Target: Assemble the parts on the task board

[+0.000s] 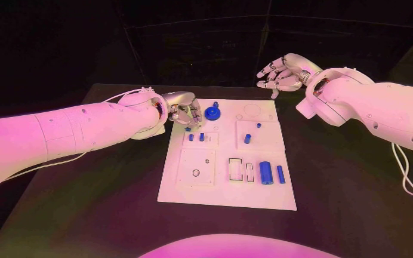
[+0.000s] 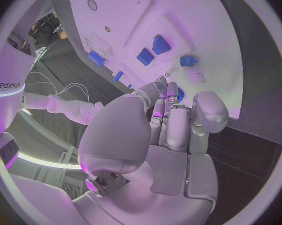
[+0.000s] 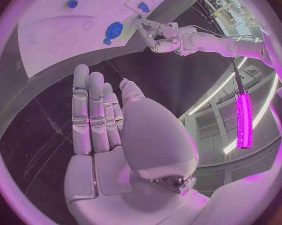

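Left robot hand [image 1: 182,110] low over task board [image 1: 194,186] far-left corner, fingers curled together, grip on anything unclear. Right robot hand [image 1: 281,74] raised past far-right corner, fingers loosely bent, empty. Board centred on desk [image 1: 95,210].

Robotics lab, black table [image 1: 344,210], ceiling strip lights [image 3: 244,120]

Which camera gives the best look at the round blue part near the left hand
The head view shows the round blue part best: seen from above on the task board, just beside the left hand. The right wrist view shows it small and slanted. The left wrist view shows a sliver behind the fingers.
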